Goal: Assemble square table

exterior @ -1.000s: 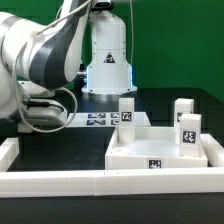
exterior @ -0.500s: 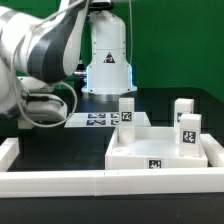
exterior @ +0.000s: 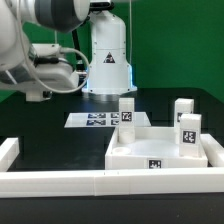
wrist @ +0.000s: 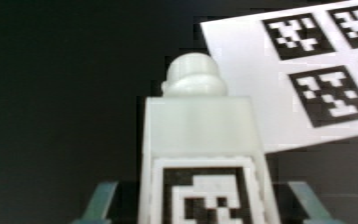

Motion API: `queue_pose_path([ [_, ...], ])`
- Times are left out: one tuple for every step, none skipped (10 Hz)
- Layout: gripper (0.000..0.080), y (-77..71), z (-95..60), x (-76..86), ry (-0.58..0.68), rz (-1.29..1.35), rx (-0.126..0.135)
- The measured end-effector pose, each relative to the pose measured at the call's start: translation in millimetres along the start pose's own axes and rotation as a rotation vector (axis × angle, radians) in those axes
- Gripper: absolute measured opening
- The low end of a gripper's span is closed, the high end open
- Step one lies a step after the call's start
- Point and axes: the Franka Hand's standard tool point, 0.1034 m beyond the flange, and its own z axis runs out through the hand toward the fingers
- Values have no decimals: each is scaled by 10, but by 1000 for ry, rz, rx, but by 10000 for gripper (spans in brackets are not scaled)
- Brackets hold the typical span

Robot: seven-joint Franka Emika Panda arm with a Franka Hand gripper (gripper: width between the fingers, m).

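1. The step in hand looks like carrying a fourth leg (wrist: 197, 150) toward the tabletop (exterior: 160, 150). In the wrist view the jaws of the gripper (wrist: 197, 205) are clamped on this white tagged block from both sides, its rounded peg pointing away from the camera.
2. Beneath the held leg lies dark desk (wrist: 60, 90), with the marker board (wrist: 309, 75) just beside it.
3. In the exterior view the tabletop sits on the desk toward that view's right, inside the long white bars (exterior: 60, 182). Three legs already stand in it — one at the far corner toward the left (exterior: 126, 112), two toward the right (exterior: 186, 122).
4. One corner socket appears unfilled; I judge the next move must bring the leg over it, upright, and lower the peg in squarely.
5. Compared with a second ago, the arm (exterior: 45, 45) has risen and moved slightly toward the exterior view's right — the tabletop and standing legs are unchanged.
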Motion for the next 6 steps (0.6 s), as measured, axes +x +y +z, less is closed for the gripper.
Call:
queue_pose_path([
  [268, 11, -3, 52, 97, -11, -12],
  [268, 6, 20, 22, 129, -13, -8],
  [268, 19, -7, 71, 199, -16, -18],
  [268, 24, -24, 105, 266, -21, -25],
  [268, 13, -37, 130, 345, -26, -32],
  [268, -75, -54, 103, 391, -32, -20],
])
